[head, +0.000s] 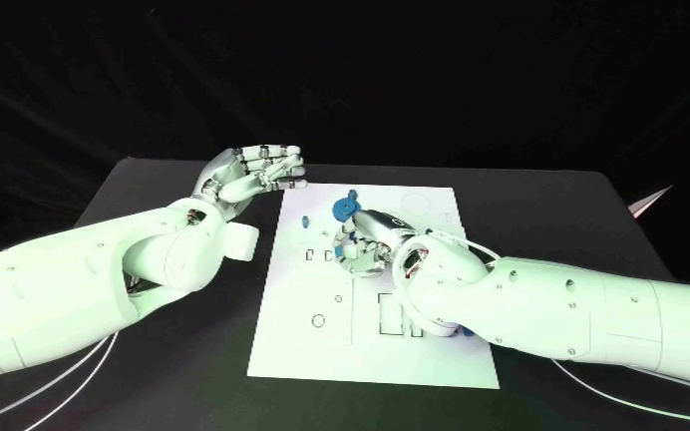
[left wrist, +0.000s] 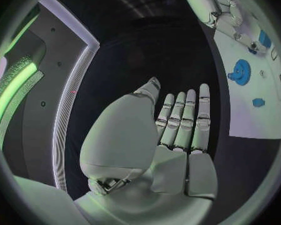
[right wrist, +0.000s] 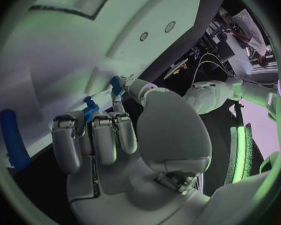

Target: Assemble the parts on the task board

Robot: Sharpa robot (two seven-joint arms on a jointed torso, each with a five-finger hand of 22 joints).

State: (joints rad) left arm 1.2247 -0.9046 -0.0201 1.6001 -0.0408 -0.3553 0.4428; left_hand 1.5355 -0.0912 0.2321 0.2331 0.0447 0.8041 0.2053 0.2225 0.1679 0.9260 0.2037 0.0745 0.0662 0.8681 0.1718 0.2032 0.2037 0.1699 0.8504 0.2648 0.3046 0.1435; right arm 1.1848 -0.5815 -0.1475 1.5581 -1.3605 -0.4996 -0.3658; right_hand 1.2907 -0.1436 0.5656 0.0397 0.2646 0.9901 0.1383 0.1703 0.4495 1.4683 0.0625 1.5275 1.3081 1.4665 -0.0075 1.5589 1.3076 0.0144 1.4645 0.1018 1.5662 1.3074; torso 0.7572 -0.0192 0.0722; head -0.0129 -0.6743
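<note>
Working mid-task: the right hand (head: 371,243) pinches a small blue part (right wrist: 117,84) at the white board (head: 432,371) (a blue round piece (head: 347,208) sits nearby); the left hand (head: 256,172) waits empty, fingers straight.

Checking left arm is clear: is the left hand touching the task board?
Apart. The left wrist view shows the left hand flat over black table, with a dark gap to the task board edge.

The task board (head: 309,346) is white with dark outlined cut-outs; the round part (head: 345,208) on it is blue. The table (head: 144,187) is black; both hands (head: 259,170) (head: 371,243) are silver.
</note>
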